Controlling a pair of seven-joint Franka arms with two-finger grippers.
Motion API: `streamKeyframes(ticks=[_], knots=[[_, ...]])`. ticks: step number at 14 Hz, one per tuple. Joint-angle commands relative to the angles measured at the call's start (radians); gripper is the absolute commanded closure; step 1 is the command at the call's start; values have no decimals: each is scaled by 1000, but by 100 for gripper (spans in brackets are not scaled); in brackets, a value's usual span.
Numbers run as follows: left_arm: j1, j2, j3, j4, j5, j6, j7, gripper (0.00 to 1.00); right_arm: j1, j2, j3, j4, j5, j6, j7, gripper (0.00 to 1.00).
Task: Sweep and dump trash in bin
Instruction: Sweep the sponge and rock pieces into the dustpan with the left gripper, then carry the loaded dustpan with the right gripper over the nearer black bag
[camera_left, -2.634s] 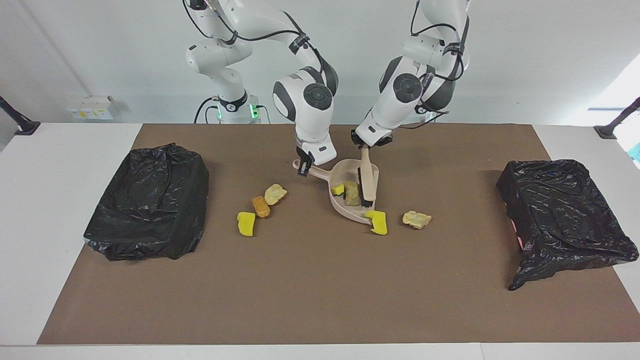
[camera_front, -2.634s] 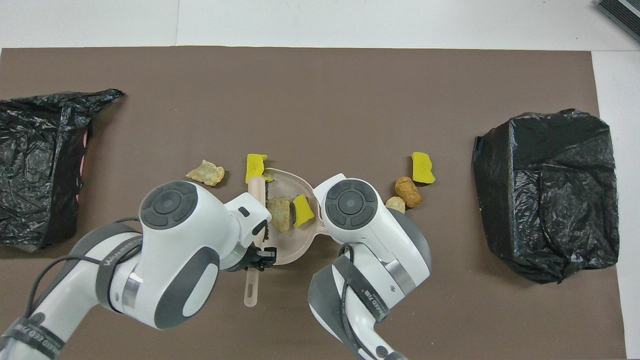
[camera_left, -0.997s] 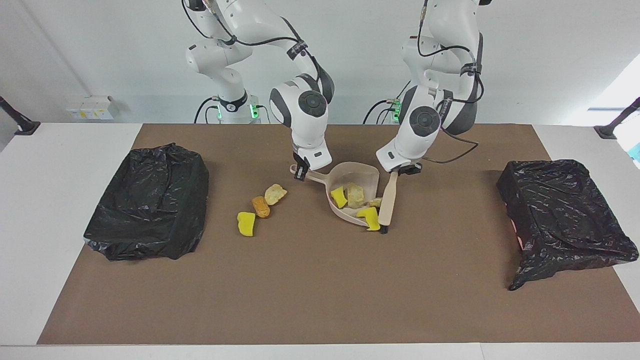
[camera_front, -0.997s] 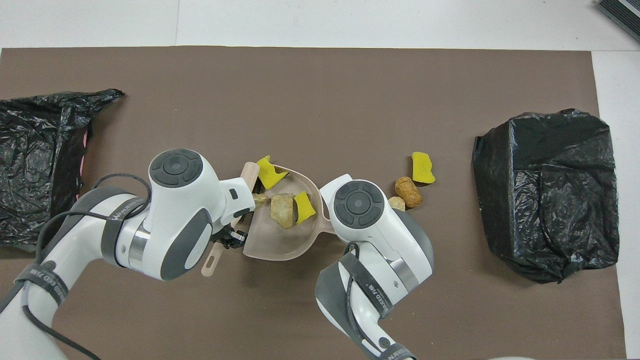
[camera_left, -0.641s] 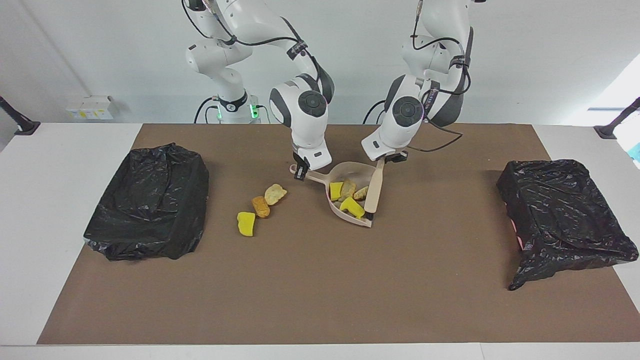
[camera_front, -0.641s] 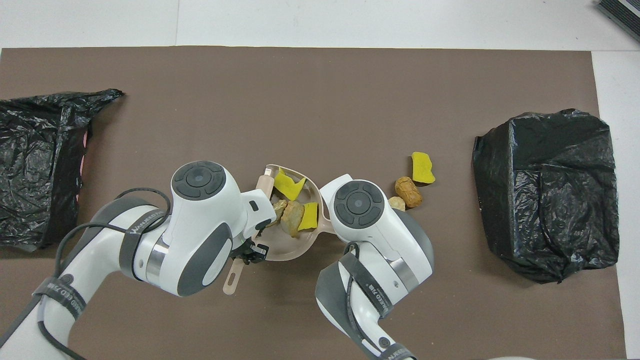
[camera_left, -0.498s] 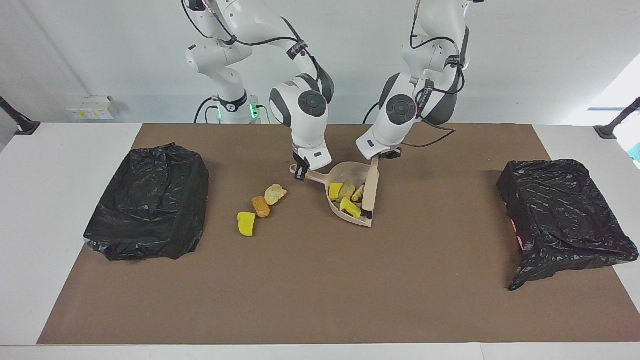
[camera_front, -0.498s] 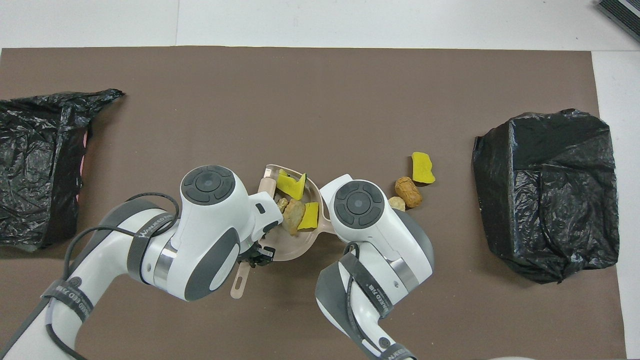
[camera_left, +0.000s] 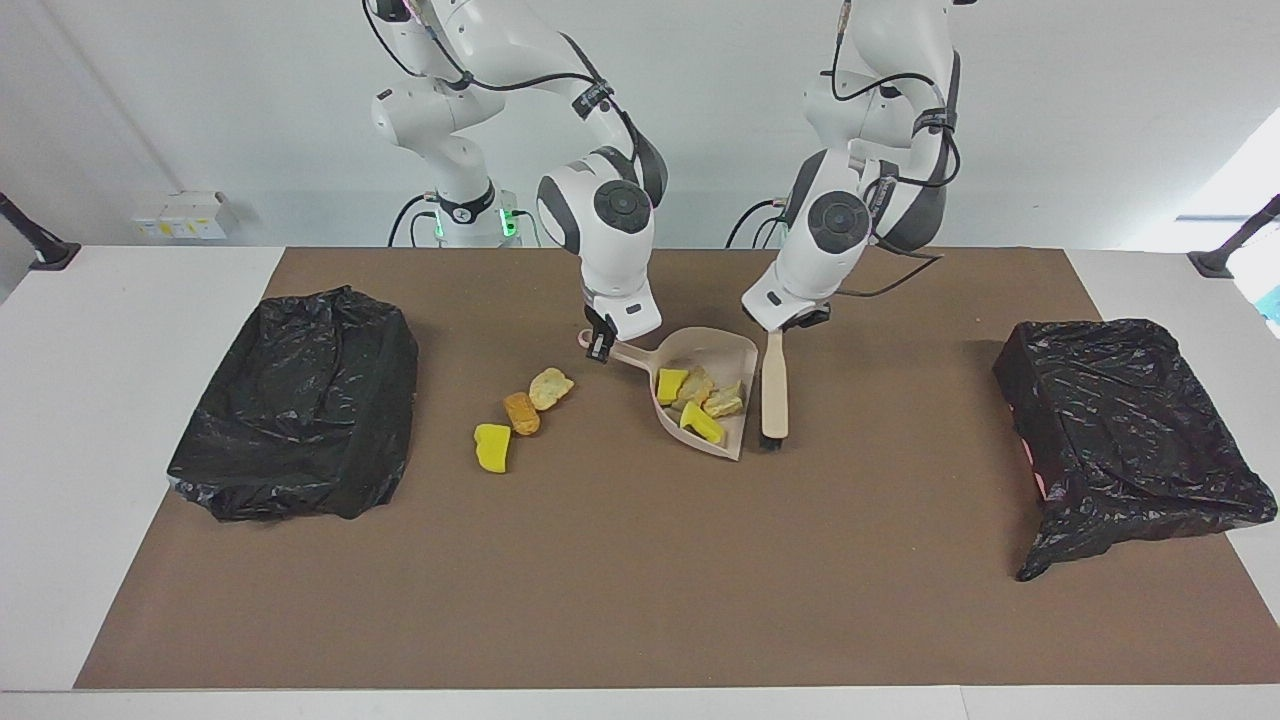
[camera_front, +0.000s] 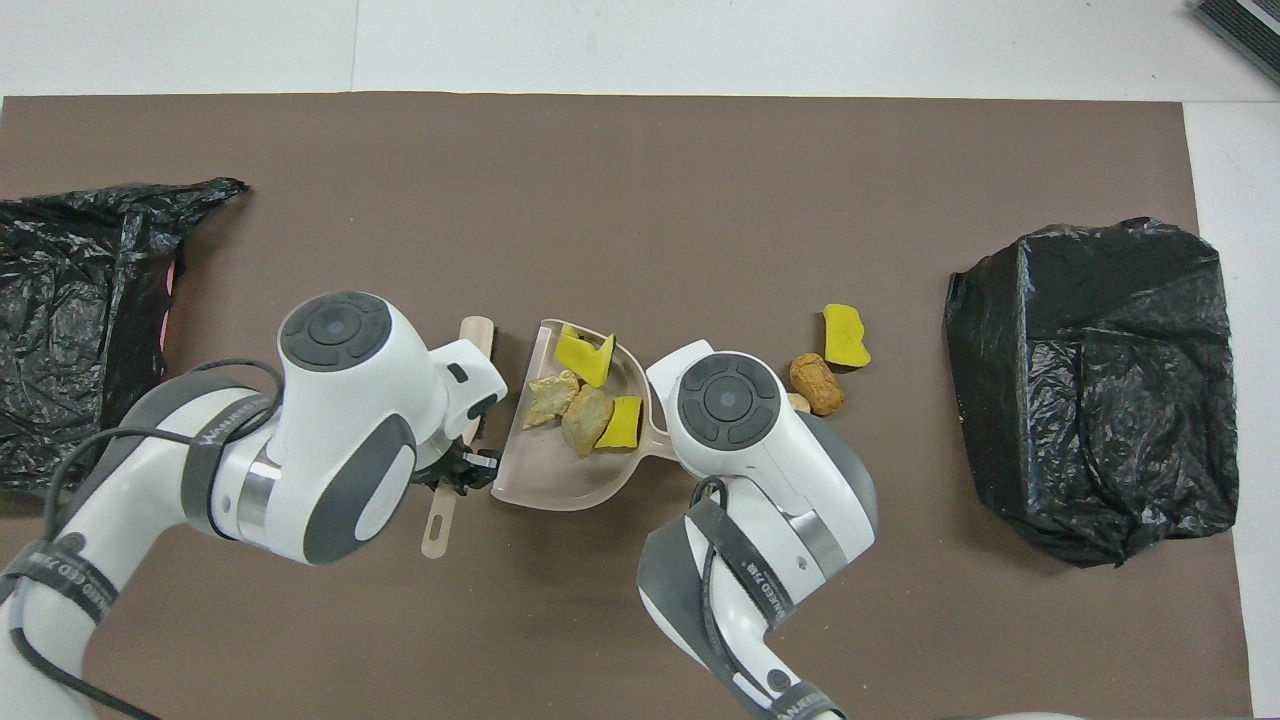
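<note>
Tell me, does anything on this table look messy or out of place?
Three scraps lie loose on the brown mat beside the beige plastic dustpan: a yellow sponge bit, an orange-brown chunk and a pale crumbly chunk. Nothing looks damaged.

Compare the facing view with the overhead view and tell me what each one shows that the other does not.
Facing view only: the third loose piece, pale beige, fully seen, and the right gripper on the dustpan handle. Both: the left gripper around the brush handle, four trash pieces in the dustpan, the brush beside it, the yellow bit, the orange-brown chunk, and two black-bagged bins.
</note>
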Motion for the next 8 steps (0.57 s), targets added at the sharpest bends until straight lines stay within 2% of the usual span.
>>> streamKeyframes(ticks=[1,5,8], knots=[[62,-4,-6,-8,17,53,-11,100,-73,-97,6,-8,-6,-38,5,100],[92,-4,-5,-14,17,53,-12,100,-215,-229,5,7,-8,-173,-84,100],[68,-13,-9,-28,17,62,-95,100,-361,-323,-3,21,-5,-258,-243,100]])
